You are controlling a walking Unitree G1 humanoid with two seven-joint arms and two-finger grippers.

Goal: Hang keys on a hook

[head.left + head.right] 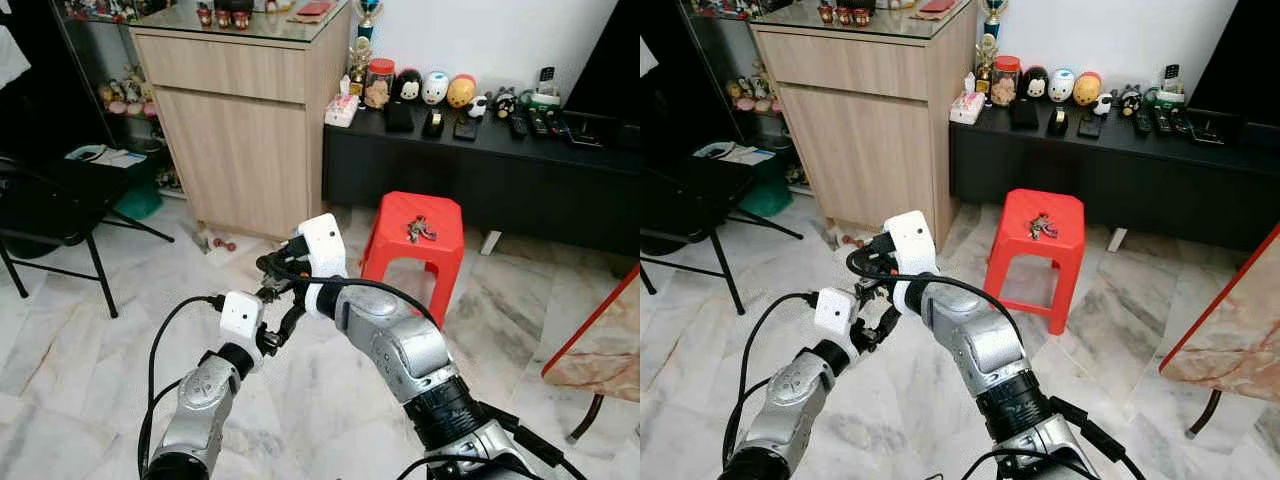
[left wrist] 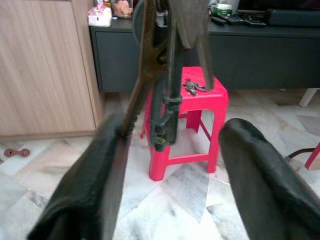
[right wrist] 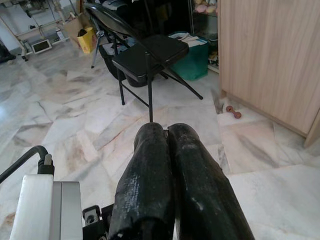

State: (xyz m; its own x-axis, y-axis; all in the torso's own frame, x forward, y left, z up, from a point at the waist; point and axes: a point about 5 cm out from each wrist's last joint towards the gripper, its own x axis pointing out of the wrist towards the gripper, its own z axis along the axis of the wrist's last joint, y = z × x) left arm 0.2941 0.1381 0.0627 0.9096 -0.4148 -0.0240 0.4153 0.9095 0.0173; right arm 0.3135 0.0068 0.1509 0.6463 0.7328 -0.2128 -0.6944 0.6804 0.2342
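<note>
Left eye view, keys (image 1: 420,230) on red stool (image 1: 398,252)

Left arm: raised in front of the body, bent at the elbow, the wrist pointing forward.
Left hand (image 1: 283,325): its fingers (image 2: 85,200) stand wide apart, with a dark piece between them.
Right arm: reaches forward and crosses toward the left.
Right hand (image 1: 270,265): fingers (image 3: 150,185) pressed together, just above the left hand.
</note>
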